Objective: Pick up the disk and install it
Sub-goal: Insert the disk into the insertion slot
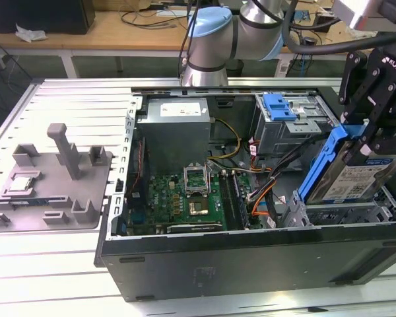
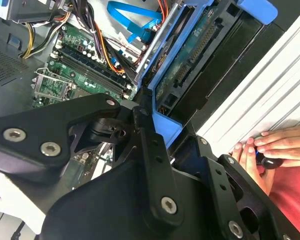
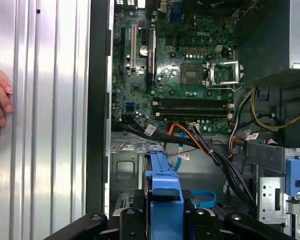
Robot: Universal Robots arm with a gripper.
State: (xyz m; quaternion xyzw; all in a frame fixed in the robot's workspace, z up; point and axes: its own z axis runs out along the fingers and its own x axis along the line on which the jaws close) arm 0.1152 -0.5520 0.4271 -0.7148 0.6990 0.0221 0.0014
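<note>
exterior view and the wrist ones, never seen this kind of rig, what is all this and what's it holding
It is a robot arm with a gripper, working over an open computer case on a metal table. The exterior view comes from a camera off the arm; both wrist views come from cameras riding on it. The gripper is shut on the disk, a silver drive in a blue bracket, tilted above the case at the exterior view's right. A grey fixture lies at that view's left. A person's hand rests on the table.
</note>
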